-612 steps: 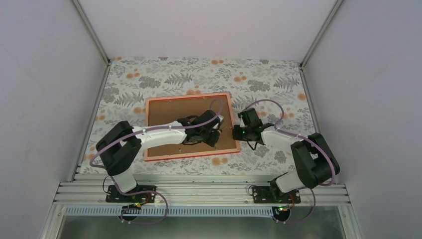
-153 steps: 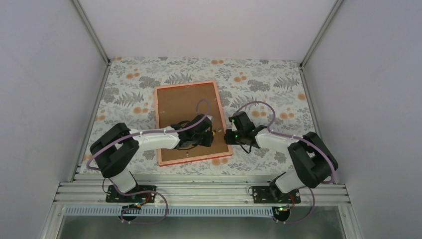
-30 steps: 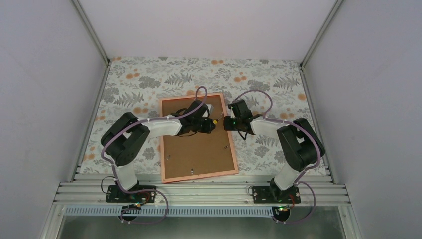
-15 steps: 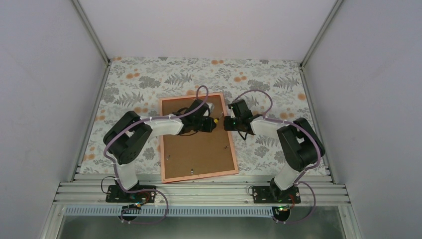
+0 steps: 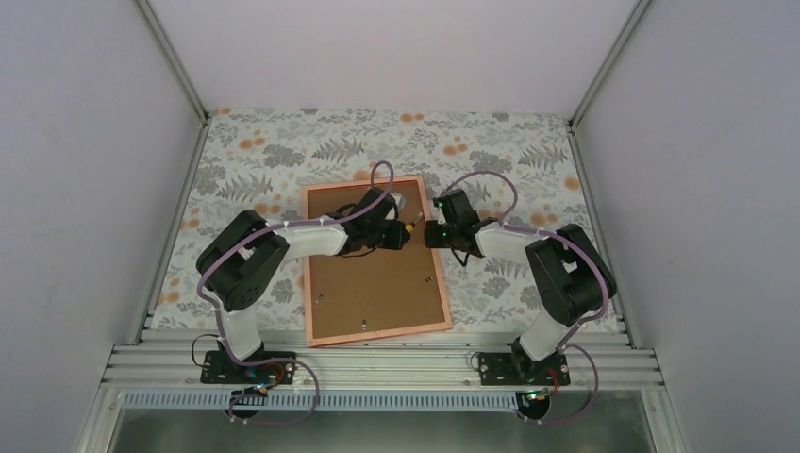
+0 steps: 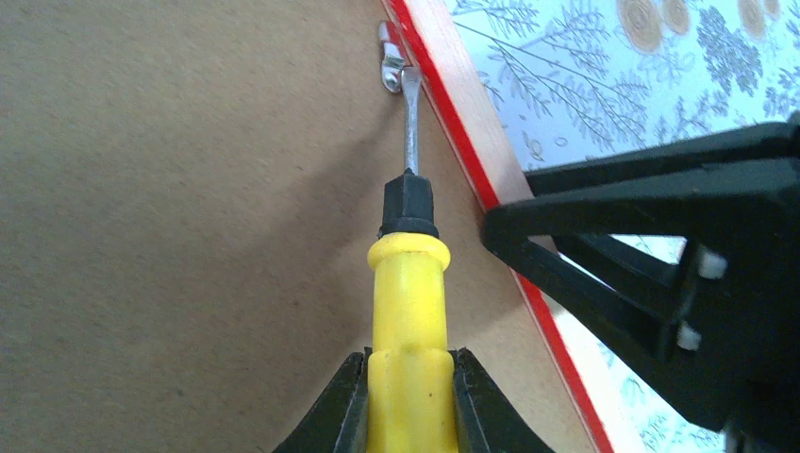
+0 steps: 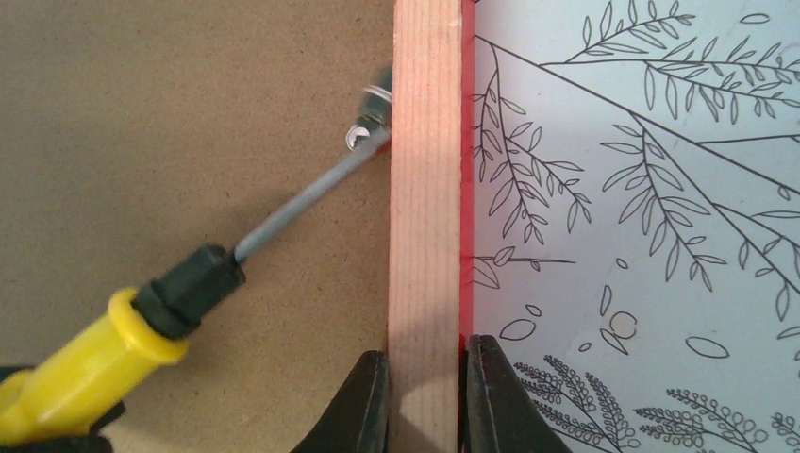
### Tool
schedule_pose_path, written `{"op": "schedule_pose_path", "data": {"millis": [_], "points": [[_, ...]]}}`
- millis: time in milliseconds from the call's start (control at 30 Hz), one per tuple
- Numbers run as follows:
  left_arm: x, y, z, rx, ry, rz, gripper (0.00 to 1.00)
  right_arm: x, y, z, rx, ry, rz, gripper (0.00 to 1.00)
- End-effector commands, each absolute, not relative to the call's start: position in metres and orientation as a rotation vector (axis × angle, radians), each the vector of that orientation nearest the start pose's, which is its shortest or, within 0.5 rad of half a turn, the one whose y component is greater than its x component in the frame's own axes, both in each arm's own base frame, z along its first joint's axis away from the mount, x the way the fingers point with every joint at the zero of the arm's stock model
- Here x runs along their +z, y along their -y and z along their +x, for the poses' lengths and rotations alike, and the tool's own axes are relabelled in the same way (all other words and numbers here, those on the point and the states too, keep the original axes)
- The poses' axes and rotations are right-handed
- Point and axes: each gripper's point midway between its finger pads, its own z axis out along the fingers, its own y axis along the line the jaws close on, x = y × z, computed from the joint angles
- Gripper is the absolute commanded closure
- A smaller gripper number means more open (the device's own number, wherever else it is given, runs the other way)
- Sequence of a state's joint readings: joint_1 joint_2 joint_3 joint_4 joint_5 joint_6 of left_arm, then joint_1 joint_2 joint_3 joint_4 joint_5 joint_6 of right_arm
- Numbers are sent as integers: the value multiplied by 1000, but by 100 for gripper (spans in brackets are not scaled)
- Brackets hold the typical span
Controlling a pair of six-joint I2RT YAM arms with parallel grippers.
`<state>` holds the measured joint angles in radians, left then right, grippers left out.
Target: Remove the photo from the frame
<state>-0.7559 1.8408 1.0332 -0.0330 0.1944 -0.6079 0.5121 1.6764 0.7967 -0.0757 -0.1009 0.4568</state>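
On the counter (image 5: 283, 151), floral-clothed between white walls (image 5: 85, 142), the frame (image 5: 377, 269) lies face down, brown backing up, its long axis running near to far. The left tool (image 6: 408, 373) pinches a yellow screwdriver (image 6: 408, 283). The right tool (image 7: 425, 377) clamps the frame's right rail. Only the wrist views show the blade tip at a metal clip (image 6: 391, 64). The photo is hidden.

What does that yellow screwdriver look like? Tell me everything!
The screwdriver has a fat yellow handle, a black collar and a thin grey metal shaft with a flat tip. The left fingers squeeze its handle. It points across the brown backing board, tip touching a small silver clip beside the frame.
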Motion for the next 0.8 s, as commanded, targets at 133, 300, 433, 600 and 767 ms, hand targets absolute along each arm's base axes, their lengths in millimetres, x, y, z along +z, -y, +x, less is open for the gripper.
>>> {"op": "schedule_pose_path", "data": {"millis": [133,300,433,600,767], "points": [[46,328,331,-775,-2535,142,98,12,-212,306,555,-2682,-149,89],[49,329,330,-792,-2530,142,98,11,-211,305,555,-2686,-147,89],[56,327,326,-805,-2520,154,98,10,-211,305,554,-2687,-147,89],[66,321,321,-809,-2502,155,98,11,-212,304,557,-2687,-149,89],[84,305,316,-771,-2467,147,98,23,-210,309,550,-2654,-145,89]]}}
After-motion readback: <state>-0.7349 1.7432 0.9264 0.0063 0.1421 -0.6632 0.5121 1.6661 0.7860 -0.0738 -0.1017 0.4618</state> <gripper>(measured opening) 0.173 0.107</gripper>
